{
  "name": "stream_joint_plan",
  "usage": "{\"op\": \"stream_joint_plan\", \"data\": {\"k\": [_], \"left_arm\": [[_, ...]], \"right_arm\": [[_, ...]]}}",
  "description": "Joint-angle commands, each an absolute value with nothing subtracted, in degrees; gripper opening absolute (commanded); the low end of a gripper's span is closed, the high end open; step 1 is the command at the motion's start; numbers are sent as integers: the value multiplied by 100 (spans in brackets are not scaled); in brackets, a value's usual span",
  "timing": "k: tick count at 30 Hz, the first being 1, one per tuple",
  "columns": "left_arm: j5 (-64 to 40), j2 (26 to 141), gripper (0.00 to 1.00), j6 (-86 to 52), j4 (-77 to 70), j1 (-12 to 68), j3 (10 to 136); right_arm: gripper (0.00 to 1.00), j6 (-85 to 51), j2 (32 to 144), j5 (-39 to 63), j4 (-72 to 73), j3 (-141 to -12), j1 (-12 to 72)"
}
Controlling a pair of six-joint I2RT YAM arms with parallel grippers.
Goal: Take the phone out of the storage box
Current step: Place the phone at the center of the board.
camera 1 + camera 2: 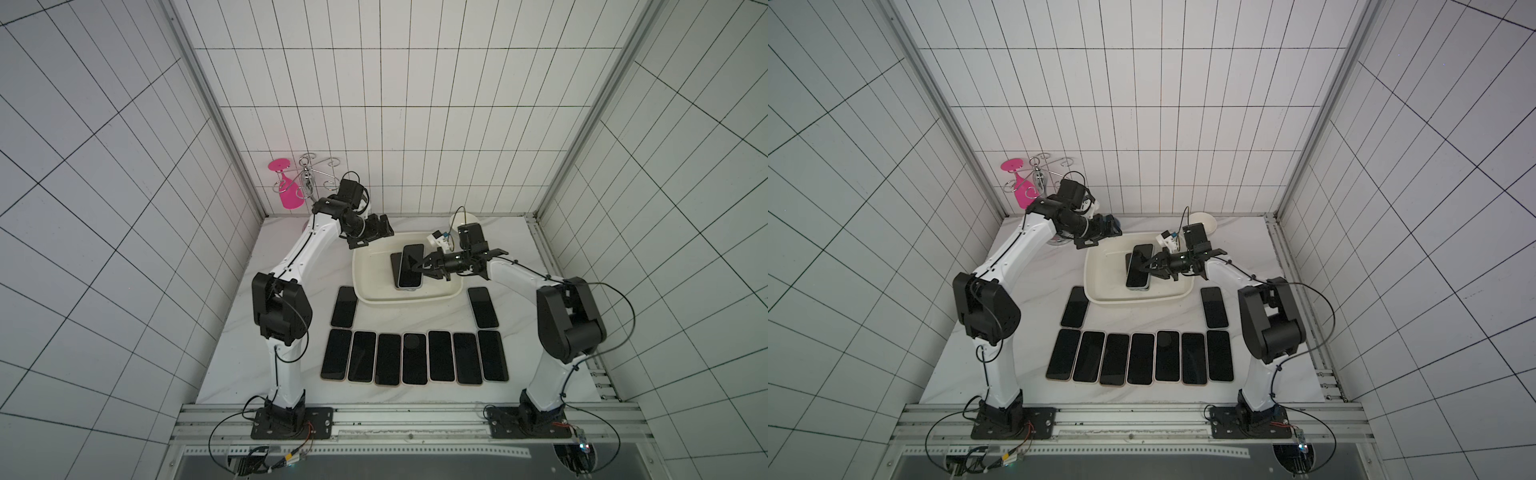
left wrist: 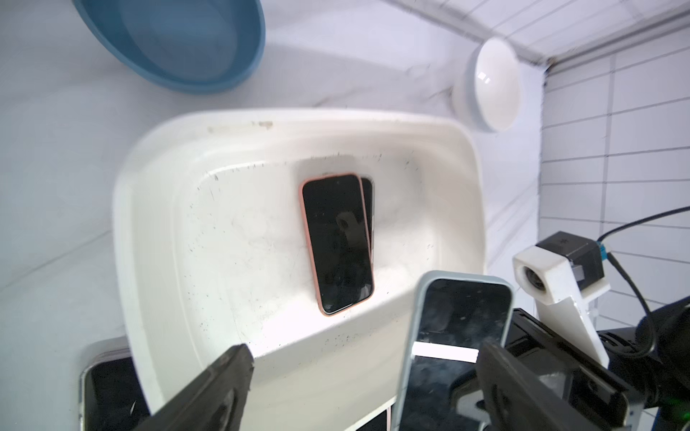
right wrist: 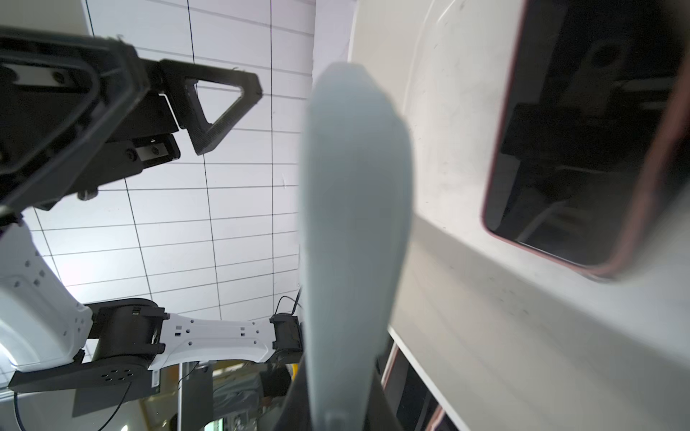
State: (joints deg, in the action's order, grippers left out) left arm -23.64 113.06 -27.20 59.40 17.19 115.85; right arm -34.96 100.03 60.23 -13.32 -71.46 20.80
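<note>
Clamping the phone (image 1: 412,252) (pale blue case, dark screen), the right end effector (image 1: 417,268) hovers over the storage box (image 1: 372,270).

In a top view, pinches a pale-cased phone (image 1: 1139,266) by its right long edge in the right gripper (image 1: 1145,268), jaws closed on it, over the storage box (image 1: 1096,274). Shows a lower phone (image 1: 1128,261) as a dark strip beside it in the box. Hangs the left gripper (image 1: 1100,240), jaws spread, over the box's far left corner. Shows seven phones (image 1: 1140,358) side by side in a row on the table (image 1: 1038,311), with a left phone (image 1: 1075,306) and a right phone (image 1: 1214,307) flanking the box's near side
</note>
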Motion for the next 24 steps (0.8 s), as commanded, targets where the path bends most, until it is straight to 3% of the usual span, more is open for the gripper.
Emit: {"op": "stream_joint_plan", "data": {"k": [1, 3, 8, 12, 24], "left_arm": [[-2689, 10981, 98, -2883, 5421, 1726, 11628], [-2692, 10935, 98, -2845, 5334, 1798, 11566], [-2564, 10782, 98, -2699, 5199, 2057, 11126], [-2457, 10513, 98, -2600, 4970, 2258, 10537], [-2716, 10431, 98, -2550, 4590, 2224, 9976]], "right_arm": [[6, -1680, 9278, 5322, -4066, -7226, 1211], [5, -1233, 9187, 4751, -4937, -7369, 708], [5, -1081, 9253, 4159, -5521, -7455, -244], [5, -880, 9381, 2648, -6184, -7570, -690], [11, -491, 10050, 1529, -6683, -8193, -811]]}}
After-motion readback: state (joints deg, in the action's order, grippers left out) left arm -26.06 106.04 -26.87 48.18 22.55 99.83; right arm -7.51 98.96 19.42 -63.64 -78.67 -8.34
